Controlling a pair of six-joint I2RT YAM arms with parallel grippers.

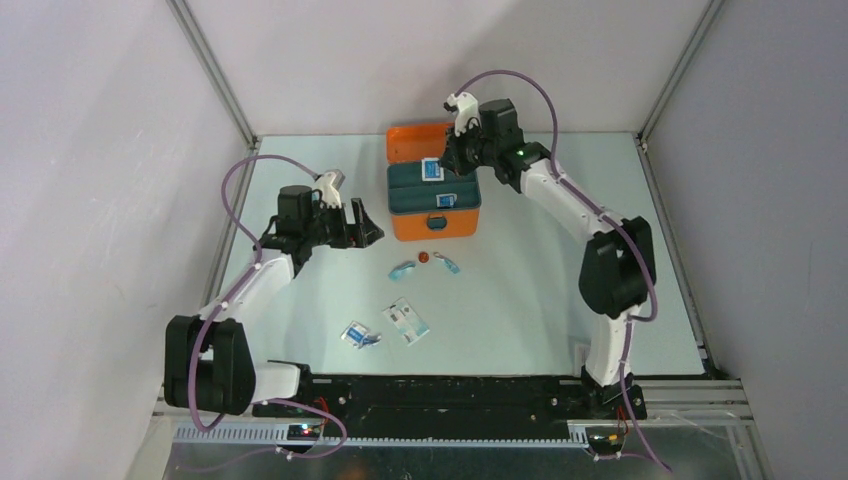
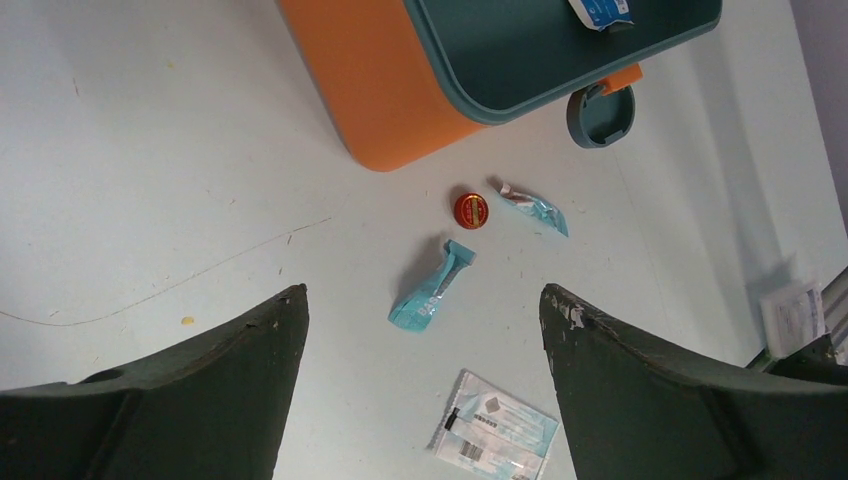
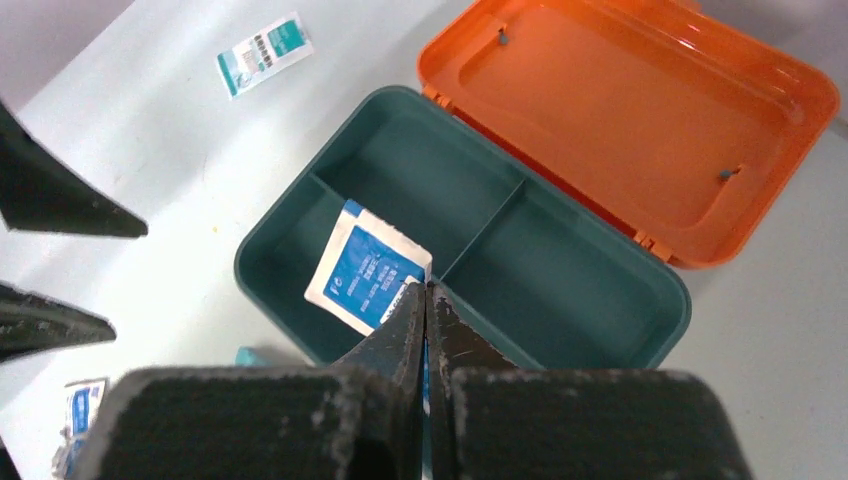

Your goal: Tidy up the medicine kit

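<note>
- The right gripper point(image 3: 427, 296) is seen with its jaws pressed fully together, pinched on the corner of a blue-and-white sachet point(image 3: 366, 268).
- That sachet is held tilted over the front left compartment of the dark teal tray point(image 3: 545, 268), which is seated inside the medicine kit point(image 1: 410, 226).
- The left gripper point(image 1: 364, 227) is spread wide and nothing is held or touched by it. It is poised above the table point(image 1: 520, 300), to the left of the kit's front.
- The medicine kit is placed at the far middle of the table, with its orange lid point(image 3: 625, 110) laid open behind it.
- Just in front of the kit lie a small red round cap point(image 2: 472, 209) and two teal packets point(image 2: 432, 290) point(image 2: 536, 210). A white-and-teal packet point(image 2: 495, 430) lies further forward.
- The sachet's lower edge is hidden behind the right fingers.
- In the left wrist view, the kit is cut off by the upper frame edge.
- The print on every packet is too small to be read.
</note>
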